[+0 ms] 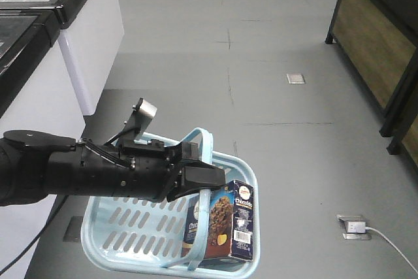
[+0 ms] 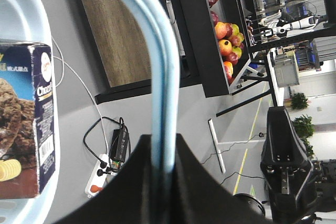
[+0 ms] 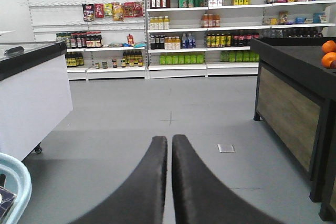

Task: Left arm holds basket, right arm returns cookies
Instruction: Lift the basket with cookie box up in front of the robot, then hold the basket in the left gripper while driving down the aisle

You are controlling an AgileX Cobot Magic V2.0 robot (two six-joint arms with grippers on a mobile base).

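Cookies [image 1: 225,223] stand upright in the basket [image 1: 130,227], at its right end, just below the left pincer [image 1: 206,164], which pinches a hoop handle [image 1: 208,136]. Right pincer [image 3: 169,140] is pressed together, empty. The same handle [image 1: 202,220] crosses the carton's front, hiding part of it; its base is behind the rim.

Front view looks down; all views share the basket [image 1: 108,217].

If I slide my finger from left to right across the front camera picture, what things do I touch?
left arm → left gripper pinching the basket handle → cookies box → white plug in the floor socket.
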